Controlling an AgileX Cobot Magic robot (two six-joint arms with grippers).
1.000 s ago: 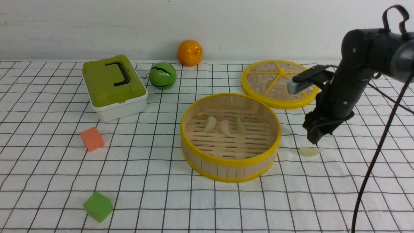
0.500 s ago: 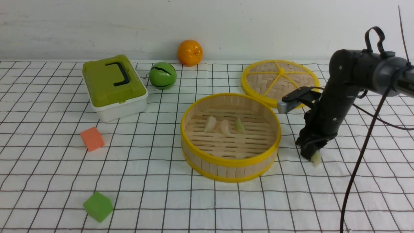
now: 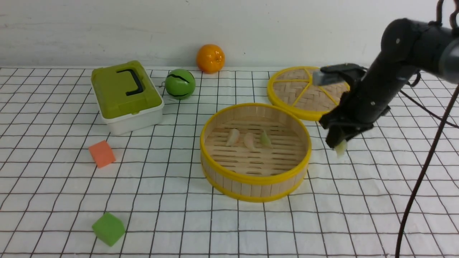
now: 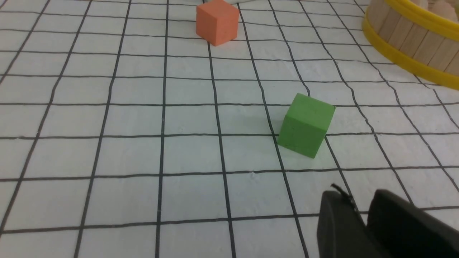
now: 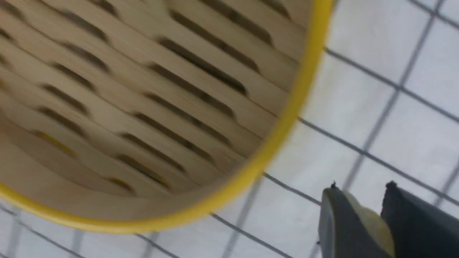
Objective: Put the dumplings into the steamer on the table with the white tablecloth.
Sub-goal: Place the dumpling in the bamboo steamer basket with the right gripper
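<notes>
The steamer (image 3: 255, 179) stands mid-table on the white tablecloth (image 3: 179, 222); three dumplings lie on its slatted floor: two pale pink (image 3: 233, 137) (image 3: 250, 141) and one yellow-green (image 3: 265, 139). My right gripper (image 3: 340, 146) is shut on a pale yellow-green dumpling (image 3: 341, 147) and holds it in the air just right of the steamer's rim. In the right wrist view the dumpling (image 5: 373, 224) sits between the fingers (image 5: 335, 222), with the steamer (image 5: 287, 118) close beside. My left gripper (image 4: 360, 208) is part open and empty, low over the cloth near the green cube (image 4: 305, 124).
The flat woven lid (image 3: 304, 91) lies behind the right gripper. A green lidded box (image 3: 125, 95), a green ball (image 3: 180, 84) and an orange (image 3: 210, 58) stand at the back. An orange cube (image 3: 102, 153) and the green cube (image 3: 108, 228) lie at the left.
My right gripper came down onto the dumpling on the cloth right of the steamer, shut on it, and has lifted it up toward the steamer's rim.
</notes>
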